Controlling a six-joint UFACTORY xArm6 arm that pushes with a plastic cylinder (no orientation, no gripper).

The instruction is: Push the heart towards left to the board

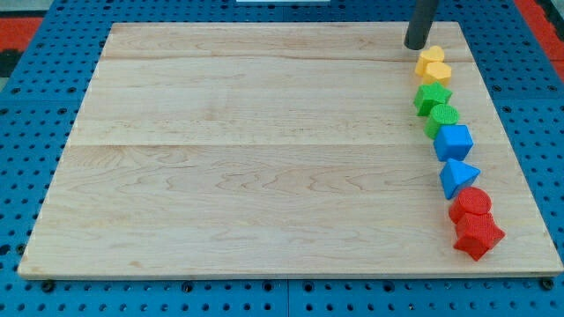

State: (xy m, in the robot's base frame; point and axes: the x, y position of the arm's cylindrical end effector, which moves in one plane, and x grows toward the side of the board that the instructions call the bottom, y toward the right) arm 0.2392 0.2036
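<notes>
My tip (415,46) rests on the wooden board (264,150) near its top right corner. It sits just to the upper left of the two yellow blocks, close to the top one. The top yellow block (431,55) looks like the heart. The yellow block below it (435,73) looks like a pentagon. The two touch each other. Both lie at the head of a column of blocks running down the board's right side.
Below the yellow blocks come a green star (432,97), a green round block (444,116), a blue cube (454,141), a blue triangle (457,177), a red cylinder (472,202) and a red star (478,236). A blue pegboard (26,132) surrounds the board.
</notes>
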